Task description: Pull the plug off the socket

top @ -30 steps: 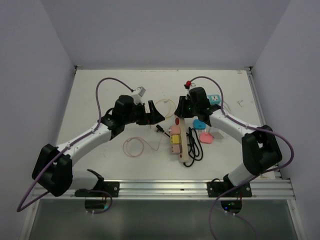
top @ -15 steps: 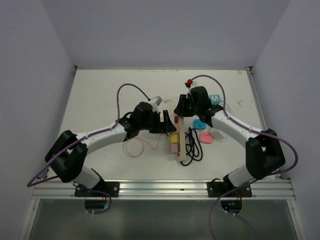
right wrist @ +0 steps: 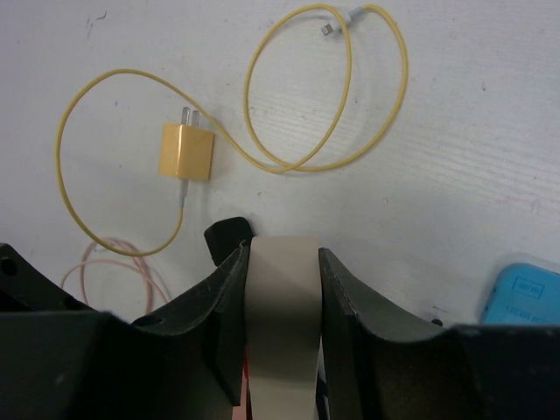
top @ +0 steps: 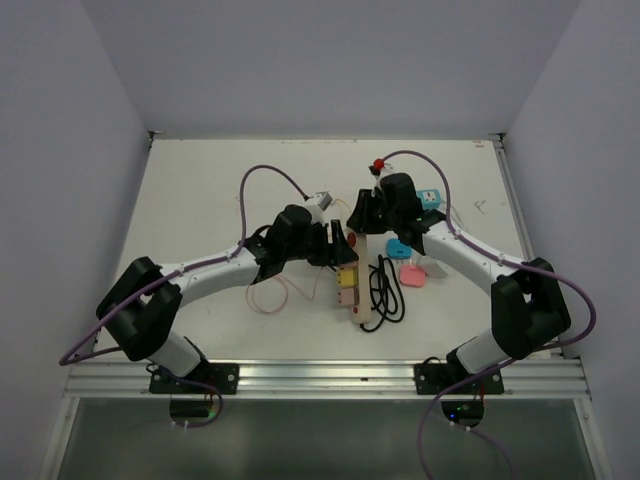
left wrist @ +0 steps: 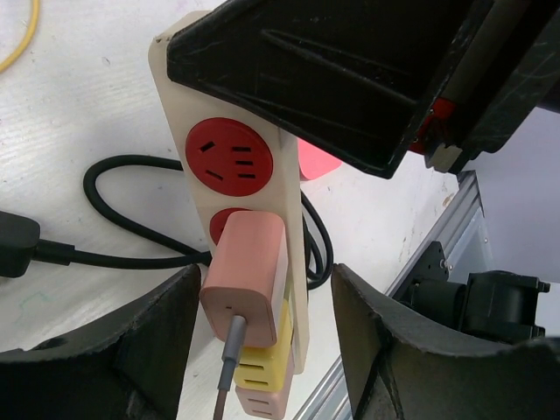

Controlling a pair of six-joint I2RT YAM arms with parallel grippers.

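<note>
A beige power strip (left wrist: 173,66) with red sockets (left wrist: 230,157) is held with its far end raised above the white table. A pink plug (left wrist: 248,276) with a grey cable sits in it, and a yellow plug (left wrist: 267,359) and another pink one sit below. My left gripper (left wrist: 262,278) is open, with one finger on each side of the pink plug and a gap on both sides. In the top view it (top: 340,250) covers that plug. My right gripper (right wrist: 282,254) is shut on the strip's far end (right wrist: 282,302); it also shows in the top view (top: 365,222).
The strip's black cord (top: 385,290) coils to its right, beside a blue plug (top: 398,247) and a pink plug (top: 412,273). A yellow charger (right wrist: 185,150) with a looped yellow cable lies beyond the strip. A pink cable loop (top: 270,292) lies to its left.
My left arm has swung right to the power strip, and its open fingers now straddle the pink plug. My right gripper has stayed shut on the strip's far end.
</note>
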